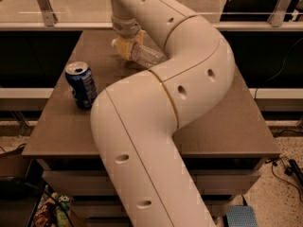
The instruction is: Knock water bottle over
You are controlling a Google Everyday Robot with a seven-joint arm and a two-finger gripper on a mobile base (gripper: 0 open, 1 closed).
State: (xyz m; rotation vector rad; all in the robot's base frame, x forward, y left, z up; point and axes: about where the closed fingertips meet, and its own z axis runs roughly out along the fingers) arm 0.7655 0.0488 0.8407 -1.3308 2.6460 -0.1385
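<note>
Plain brown table (pixel 227 126), speckled floor (pixel 289 148) past its right edge, glass railing (pixel 46 6) behind, gripper (pixel 127 46) near the far edge.
</note>
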